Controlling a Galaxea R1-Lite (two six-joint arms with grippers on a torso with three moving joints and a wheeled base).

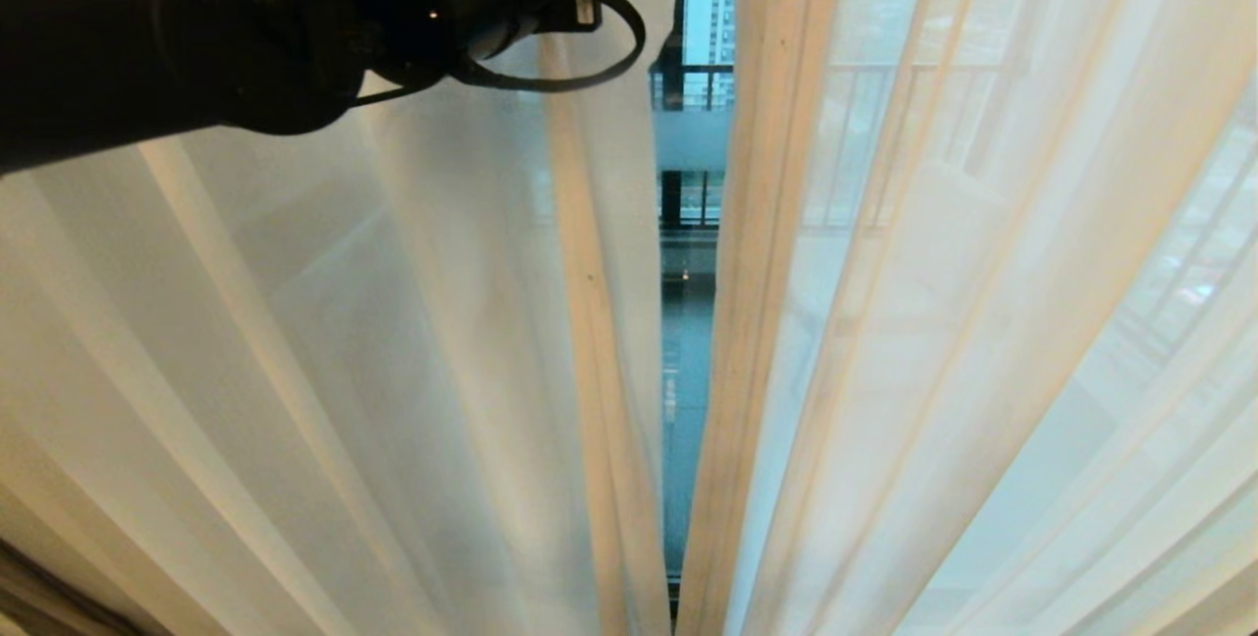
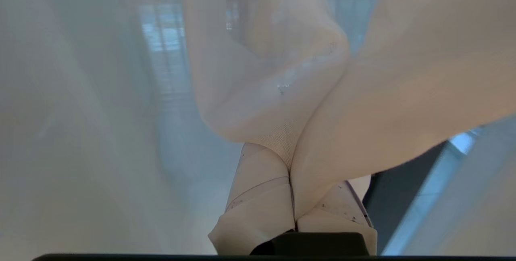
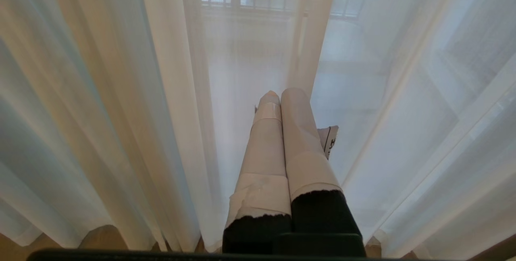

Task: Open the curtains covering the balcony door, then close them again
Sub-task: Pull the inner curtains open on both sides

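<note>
While the left end effector pinches the sheer curtains, their folds hide its fingertips.

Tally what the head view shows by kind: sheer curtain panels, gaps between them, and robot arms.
Sheer curtain panels: 2, the left sheer and the right sheer
Gaps showing the balcony door: 1
Robot arms: 1, the left arm; its left gripper is shut on a fold of sheer
Total: 4
</note>
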